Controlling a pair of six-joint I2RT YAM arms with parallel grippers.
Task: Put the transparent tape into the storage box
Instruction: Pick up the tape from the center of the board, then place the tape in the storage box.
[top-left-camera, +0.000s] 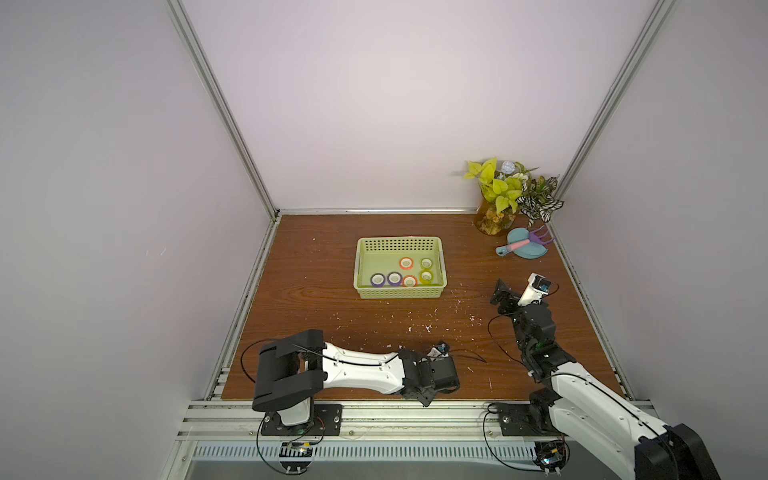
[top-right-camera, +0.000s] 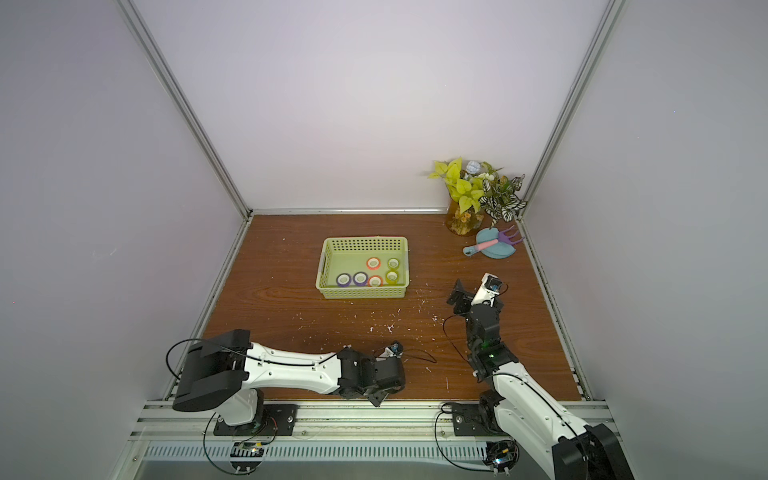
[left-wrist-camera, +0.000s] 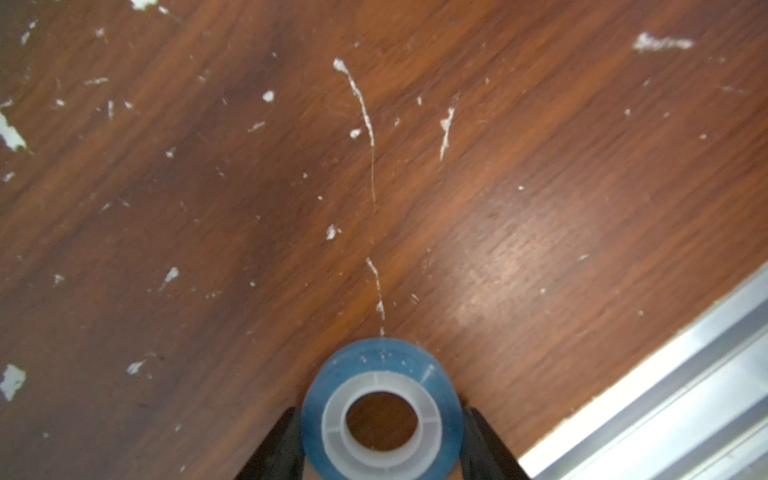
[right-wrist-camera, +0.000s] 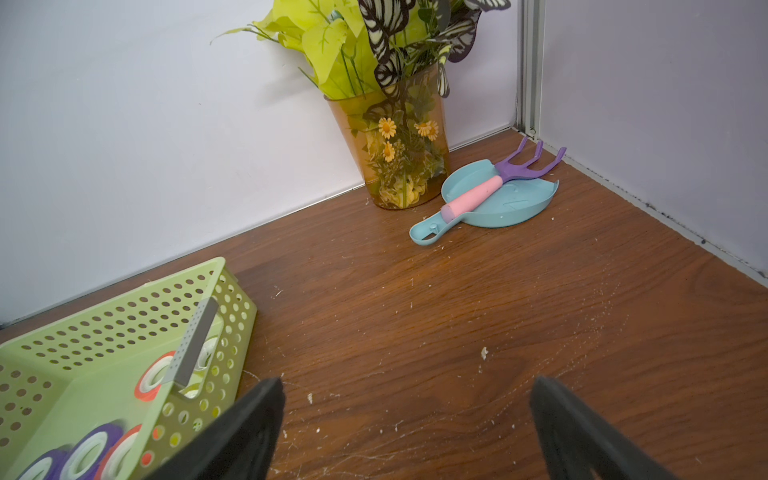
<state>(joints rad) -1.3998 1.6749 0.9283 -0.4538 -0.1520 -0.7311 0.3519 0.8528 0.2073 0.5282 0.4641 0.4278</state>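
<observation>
We clasp the blue tape roll (left-wrist-camera: 380, 355) in our left hand (left-wrist-camera: 380, 413), bottom centre of frame; our right hand (right-wrist-camera: 406, 384) hangs released.

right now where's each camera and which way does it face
top views: overhead at the front, looking down on table, storage box, left arm, right arm
left wrist: faces down at table; left gripper flanks blue roll
right wrist: low, faces corner vase; open right gripper shows
shared: storage box, top views and right wrist

Plant vase (right-wrist-camera: 405, 166) — beside it, rake (right-wrist-camera: 478, 195) on dustpan (right-wrist-camera: 515, 203)
</observation>
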